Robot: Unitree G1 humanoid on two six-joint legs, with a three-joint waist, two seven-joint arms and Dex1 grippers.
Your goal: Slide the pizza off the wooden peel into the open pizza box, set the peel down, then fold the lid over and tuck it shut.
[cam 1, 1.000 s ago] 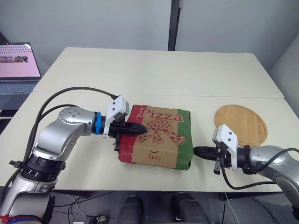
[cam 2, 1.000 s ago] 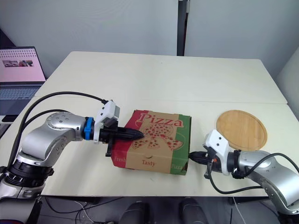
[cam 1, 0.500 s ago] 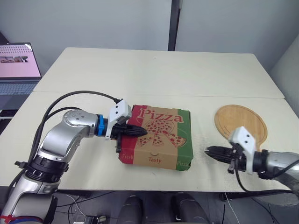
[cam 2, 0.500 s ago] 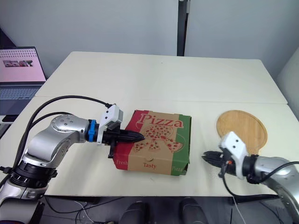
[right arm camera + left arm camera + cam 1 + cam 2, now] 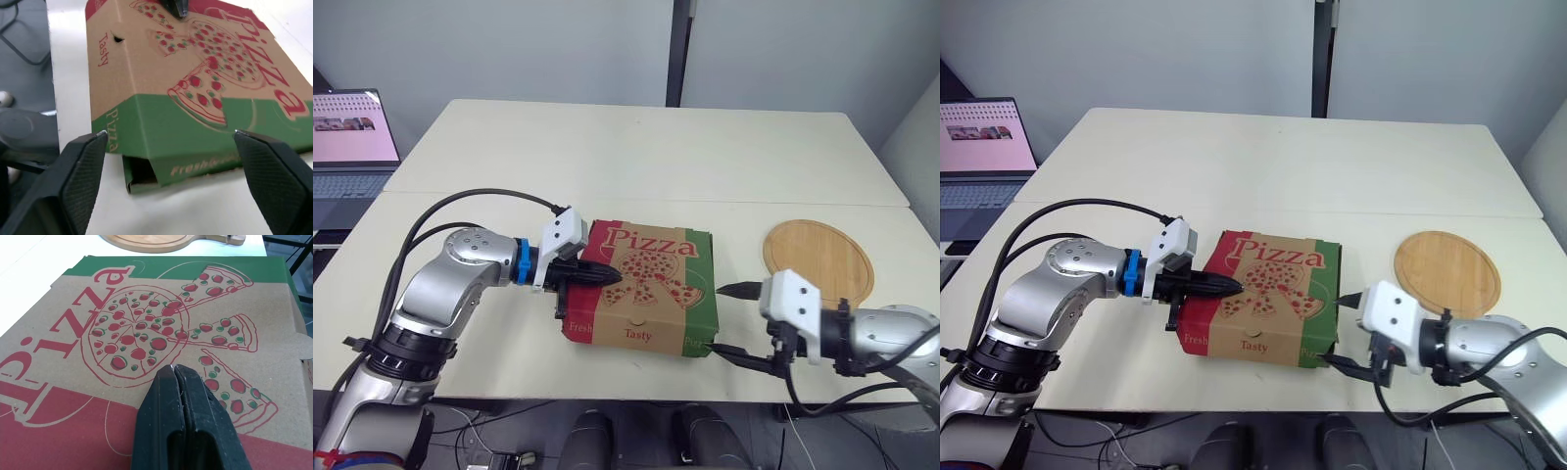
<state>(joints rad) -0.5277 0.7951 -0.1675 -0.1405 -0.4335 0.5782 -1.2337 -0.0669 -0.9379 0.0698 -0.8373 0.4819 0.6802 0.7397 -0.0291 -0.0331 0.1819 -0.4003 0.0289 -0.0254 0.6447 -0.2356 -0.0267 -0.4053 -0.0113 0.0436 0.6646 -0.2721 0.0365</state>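
Note:
The printed pizza box [image 5: 646,289] lies on the table with its lid folded down. My left gripper [image 5: 617,277] is shut, its tips [image 5: 172,368] resting on the lid's left part over the pizza drawing. My right gripper [image 5: 717,319] is open wide at the box's green right side near the front corner, one finger [image 5: 80,166] on each side of that corner, nothing held. A small side flap [image 5: 139,176] sticks out under the lid at that corner. The round wooden peel [image 5: 819,258] lies flat on the table to the right of the box.
An open laptop [image 5: 347,137] stands on a side surface at far left. The table's front edge runs just in front of the box and my right gripper. A seam between two tabletops [image 5: 705,199] crosses behind the box.
My right gripper has gone from shut to wide open; it drew back to the right, then returned to the box's right front corner. The left gripper stays shut on the lid.

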